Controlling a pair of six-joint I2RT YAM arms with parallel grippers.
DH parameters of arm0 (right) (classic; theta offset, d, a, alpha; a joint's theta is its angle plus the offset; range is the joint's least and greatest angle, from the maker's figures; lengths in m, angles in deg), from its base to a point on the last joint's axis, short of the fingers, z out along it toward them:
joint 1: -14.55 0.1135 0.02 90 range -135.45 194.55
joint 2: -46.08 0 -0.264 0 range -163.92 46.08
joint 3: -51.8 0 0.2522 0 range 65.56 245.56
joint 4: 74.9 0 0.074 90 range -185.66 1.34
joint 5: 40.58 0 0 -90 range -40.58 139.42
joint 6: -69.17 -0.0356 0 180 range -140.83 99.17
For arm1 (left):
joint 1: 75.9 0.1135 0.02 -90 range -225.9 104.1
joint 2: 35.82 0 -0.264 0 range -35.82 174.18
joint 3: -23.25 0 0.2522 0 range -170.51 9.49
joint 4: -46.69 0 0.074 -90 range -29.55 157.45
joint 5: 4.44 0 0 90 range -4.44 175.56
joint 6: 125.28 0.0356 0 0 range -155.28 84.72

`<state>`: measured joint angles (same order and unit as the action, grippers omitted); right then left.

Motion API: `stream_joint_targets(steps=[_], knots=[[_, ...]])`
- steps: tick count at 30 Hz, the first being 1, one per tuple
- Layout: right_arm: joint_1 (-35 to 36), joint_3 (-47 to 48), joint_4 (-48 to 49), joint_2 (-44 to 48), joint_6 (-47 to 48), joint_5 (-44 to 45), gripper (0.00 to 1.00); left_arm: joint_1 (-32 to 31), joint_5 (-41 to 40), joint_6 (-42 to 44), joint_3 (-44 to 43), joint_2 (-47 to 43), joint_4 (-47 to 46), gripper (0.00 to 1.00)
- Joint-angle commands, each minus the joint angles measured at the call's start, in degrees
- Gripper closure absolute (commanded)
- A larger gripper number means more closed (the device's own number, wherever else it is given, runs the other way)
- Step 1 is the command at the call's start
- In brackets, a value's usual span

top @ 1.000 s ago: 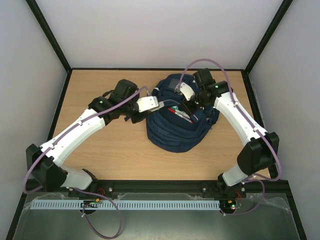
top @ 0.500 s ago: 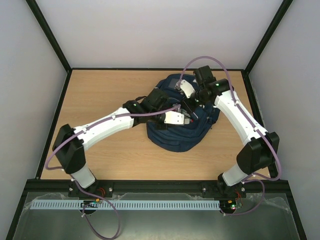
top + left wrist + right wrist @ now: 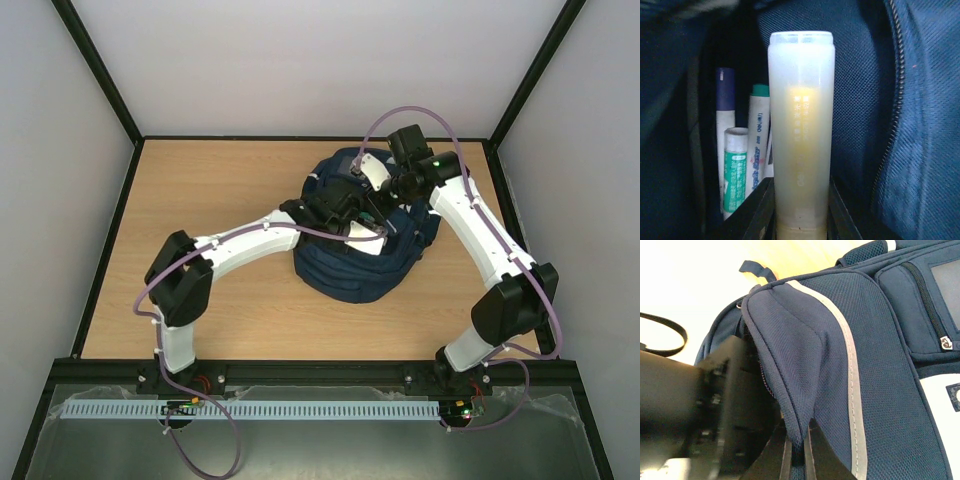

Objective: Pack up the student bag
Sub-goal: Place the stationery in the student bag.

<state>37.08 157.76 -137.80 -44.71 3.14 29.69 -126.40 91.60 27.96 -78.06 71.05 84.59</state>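
Note:
The student bag [image 3: 350,272], navy with a white stripe, lies at the middle right of the table. My right gripper [image 3: 386,196] is shut on the edge of its pocket flap [image 3: 790,370], lifting the fabric between the jaws [image 3: 797,442]. My left gripper [image 3: 372,224] reaches into the opened pocket and is shut on a translucent yellowish tube [image 3: 800,110], which points into the bag [image 3: 920,125]. Inside the pocket stand a green-capped marker [image 3: 758,135], a blue-capped pen [image 3: 725,105] and a small green-labelled stick [image 3: 735,170].
The wooden table [image 3: 200,190] is ringed by a black frame and pale walls. A black cable loop [image 3: 665,335] sits on the left arm. The left arm's dark wrist [image 3: 700,405] fills the space under the lifted flap. A zip pocket [image 3: 920,295] sits further along the bag.
My left arm has swung right from beside the bag to over its open pocket, carrying the tube in. The right gripper has kept its hold on the flap.

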Motion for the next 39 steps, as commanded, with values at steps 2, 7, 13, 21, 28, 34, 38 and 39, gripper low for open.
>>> stream_joint_targets(steps=[2, 7, 13, 21, 28, 34, 38, 39], knots=[[0.2, 4.4, 1.9, 1.2, -1.5, -6.0, 0.99, -1.6, -5.8, 5.4, -1.3, 3.6, -2.7, 0.87], [0.2, 4.5, 1.8, 1.6, -1.8, -6.5, 0.99, -1.8, -7.1, 5.2, 0.6, 4.2, -5.7, 0.87], [0.2, 3.5, 1.3, 2.5, -1.7, -7.3, 0.99, -1.0, -15.9, 1.7, 4.5, 6.1, -19.4, 0.85], [0.3, 3.1, 1.0, 3.8, -1.7, -6.7, 0.99, 1.6, -25.5, -5.2, 1.5, 9.8, -32.6, 0.67], [0.2, 2.5, 1.7, 3.6, -2.5, -6.1, 0.99, 1.9, -17.9, -12.9, -2.3, 7.3, -20.4, 0.61], [0.2, 2.7, 1.8, 3.4, -2.2, -4.9, 0.99, 1.7, -9.0, -15.7, 3.5, -0.7, -16.9, 0.55], [0.2, 2.2, 2.1, 3.4, -1.9, -4.0, 0.99, 1.9, -1.9, -17.8, 5.5, -6.4, -13.2, 0.53], [0.2, 2.1, 2.1, 3.4, -1.9, -4.0, 0.99, 2.1, 1.0, -18.3, 5.4, -7.2, -10.8, 0.53]])
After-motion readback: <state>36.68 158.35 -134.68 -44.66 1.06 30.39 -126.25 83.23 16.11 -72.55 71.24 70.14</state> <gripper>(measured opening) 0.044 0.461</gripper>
